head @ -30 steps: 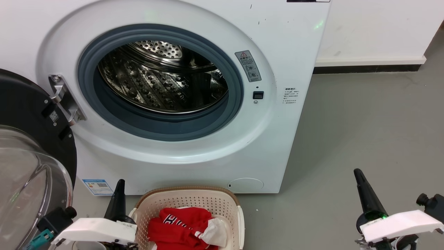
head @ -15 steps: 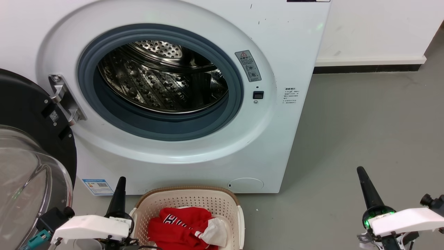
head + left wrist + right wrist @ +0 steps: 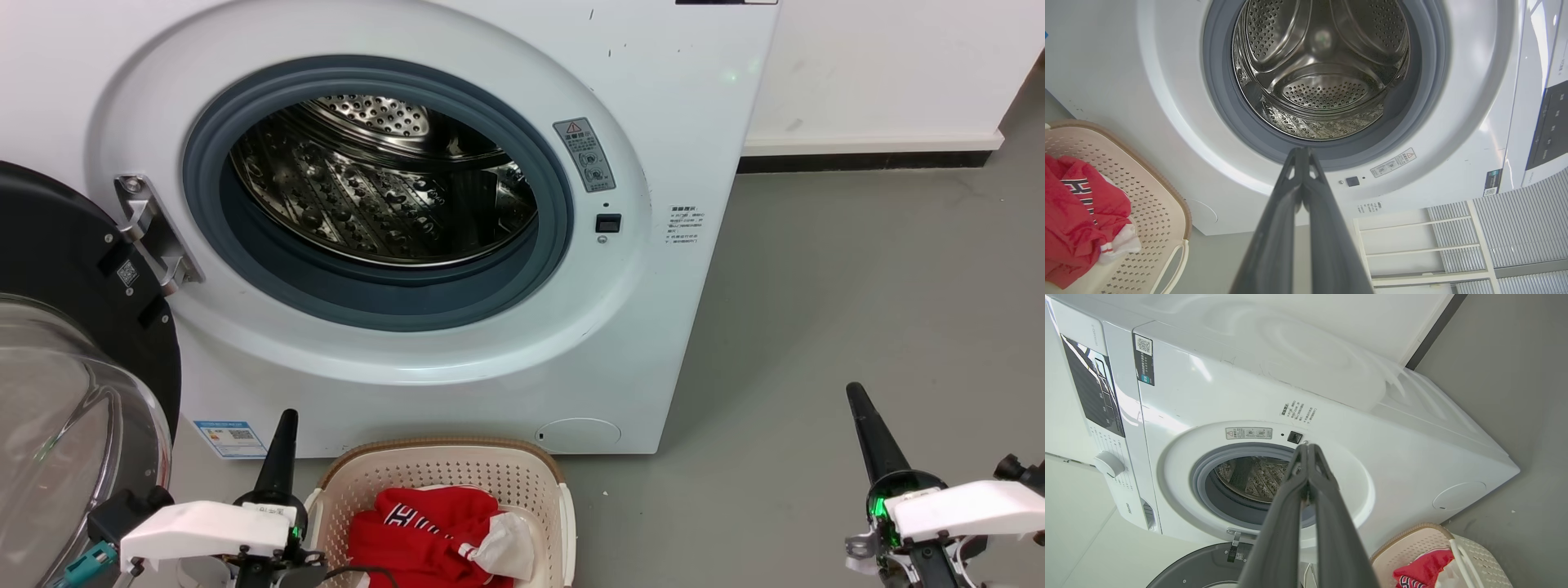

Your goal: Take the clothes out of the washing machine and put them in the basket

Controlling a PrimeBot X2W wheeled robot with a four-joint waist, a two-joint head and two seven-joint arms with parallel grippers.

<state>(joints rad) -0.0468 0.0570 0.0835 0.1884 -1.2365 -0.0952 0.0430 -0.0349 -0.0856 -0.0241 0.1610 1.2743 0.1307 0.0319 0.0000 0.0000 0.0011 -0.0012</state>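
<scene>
In the basket point(image 3: 445, 467), before the washing machine point(image 3: 669, 147): clothes point(image 3: 412, 527), red garment and white cloth, heaped. Left gripper point(image 3: 286, 418): jaws pressed together, holding nothing, just beside the basket's left rim. Right gripper point(image 3: 856, 394): jaws likewise pressed together, well apart from the clothes.

1. A plain laundry corner: a white front-loading washer point(image 3: 669, 122) stands with its door point(image 3: 49, 245) swung open.
2. A basket point(image 3: 445, 474) of clothes point(image 3: 408, 531) sits on the smooth grey floor point(image 3: 857, 286).
3. Behind is a white wall point(image 3: 882, 65) with dark skirting point(image 3: 857, 162), and white shelves point(image 3: 1400, 245) stand nearby.
</scene>
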